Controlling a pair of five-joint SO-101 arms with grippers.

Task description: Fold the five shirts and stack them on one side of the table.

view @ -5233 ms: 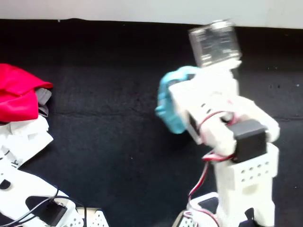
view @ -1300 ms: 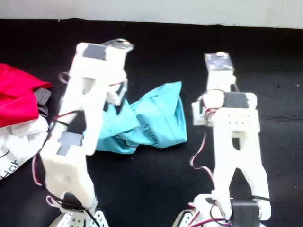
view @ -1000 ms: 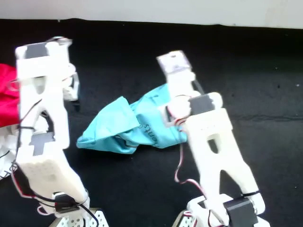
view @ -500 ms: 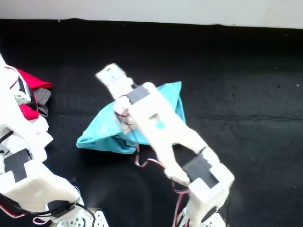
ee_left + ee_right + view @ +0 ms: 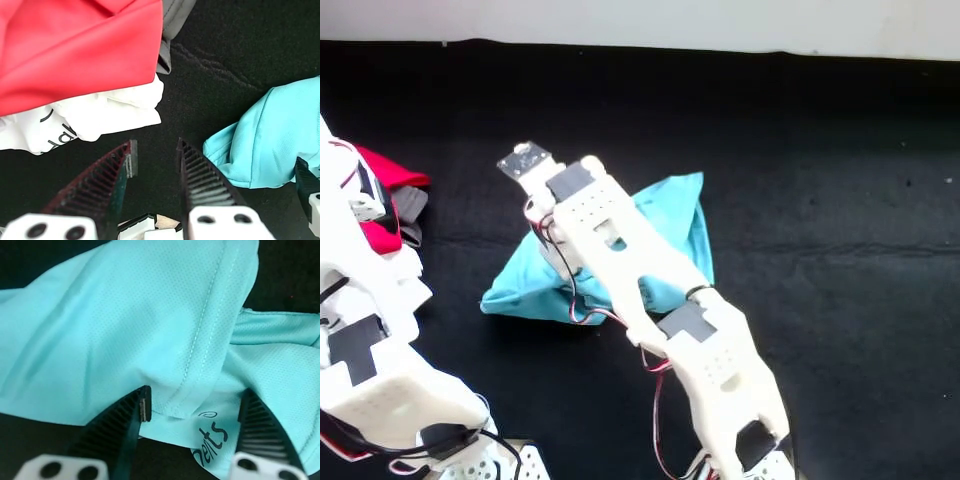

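A crumpled teal shirt (image 5: 675,215) lies on the black table (image 5: 840,160) left of centre. My right arm (image 5: 620,250) stretches across it to its left part. In the right wrist view my right gripper (image 5: 195,402) stands open, its fingers straddling a fold of the teal shirt (image 5: 150,315). A pile at the left edge holds a red shirt (image 5: 382,178) on a grey one (image 5: 412,205). My left gripper (image 5: 156,149) hangs open over bare table, between the white shirt (image 5: 100,115) of the pile and the teal shirt (image 5: 270,140).
The left arm (image 5: 365,320) stands at the table's left edge beside the pile. The red shirt (image 5: 75,50) lies on top of the grey shirt (image 5: 172,20). Bare black table spreads to the right and the back, up to a pale wall (image 5: 720,20).
The right arm swung left over the teal shirt and reached down onto its left part. The left arm drew away to the left edge by the pile. The shirt, bunched in the right gripper at first, came to lie on the table.
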